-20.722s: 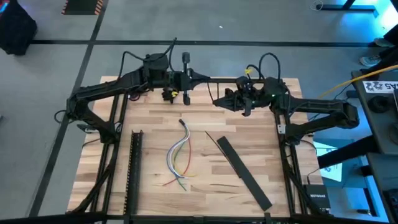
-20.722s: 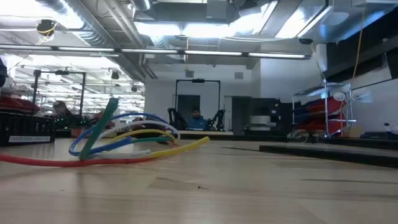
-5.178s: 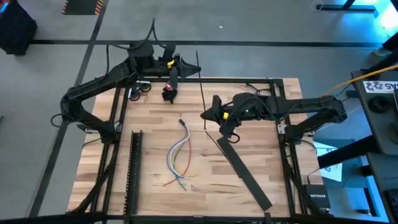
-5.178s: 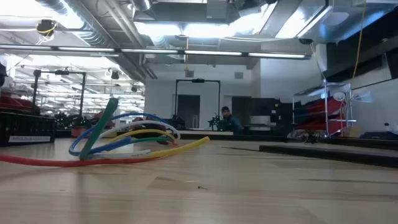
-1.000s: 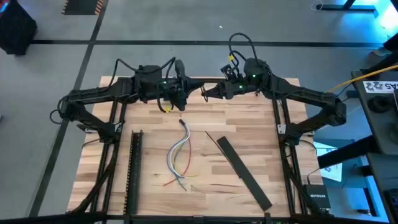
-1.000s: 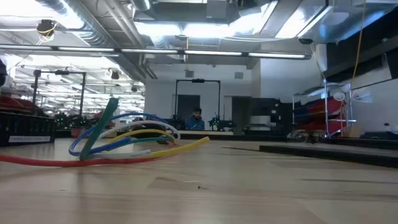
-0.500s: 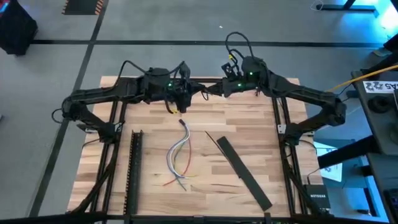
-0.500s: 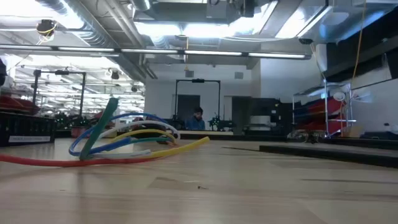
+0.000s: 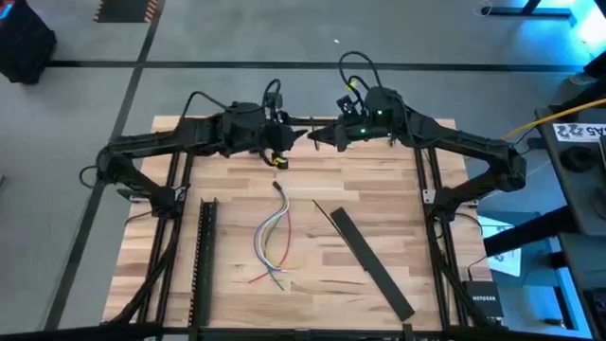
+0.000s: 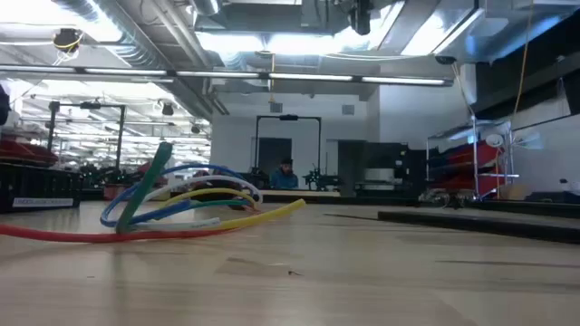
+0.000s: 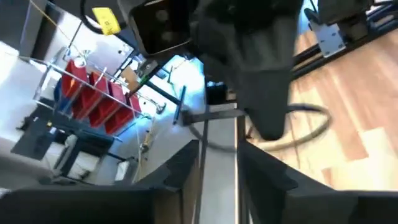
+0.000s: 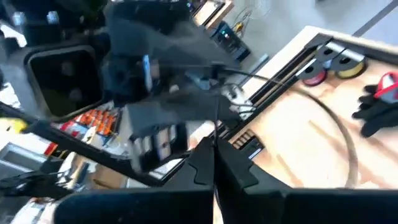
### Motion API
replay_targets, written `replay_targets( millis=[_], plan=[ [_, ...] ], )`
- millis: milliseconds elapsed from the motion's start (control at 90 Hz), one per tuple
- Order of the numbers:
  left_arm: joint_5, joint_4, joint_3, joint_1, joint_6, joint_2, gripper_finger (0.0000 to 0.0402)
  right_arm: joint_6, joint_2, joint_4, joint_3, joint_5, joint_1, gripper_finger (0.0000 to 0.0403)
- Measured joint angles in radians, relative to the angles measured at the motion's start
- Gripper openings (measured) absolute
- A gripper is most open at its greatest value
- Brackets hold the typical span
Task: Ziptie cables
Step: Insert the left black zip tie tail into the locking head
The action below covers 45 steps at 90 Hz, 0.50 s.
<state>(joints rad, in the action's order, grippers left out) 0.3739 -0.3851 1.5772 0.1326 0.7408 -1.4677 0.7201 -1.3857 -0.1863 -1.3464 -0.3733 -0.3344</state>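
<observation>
High view showed the left gripper and right gripper nearly meeting at the worktop's far edge. The right wrist view showed right fingers closed on a thin dark strip; the left's state was unclear. The cables lay mid-worktop, well apart from both.
</observation>
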Motion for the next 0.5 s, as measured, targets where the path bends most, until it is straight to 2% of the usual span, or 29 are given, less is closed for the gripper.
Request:
replay_targets(
  millis=[122,300,500],
  plan=[
    [0.04,0.01,0.0,0.0,-0.038,0.001,0.0138,-0.056,0.0,-0.035,-0.001,0.046,0.0,0.0],
    [0.039,0.02,0.0,0.008,-0.116,0.006,0.0145,-0.121,0.0,-0.047,-0.001,0.069,0.0,0.0],
    [-0.188,0.063,0.0,0.089,-0.283,0.006,0.0145,-0.155,0.0,-0.048,-0.001,0.068,0.0,0.0]
  ],
)
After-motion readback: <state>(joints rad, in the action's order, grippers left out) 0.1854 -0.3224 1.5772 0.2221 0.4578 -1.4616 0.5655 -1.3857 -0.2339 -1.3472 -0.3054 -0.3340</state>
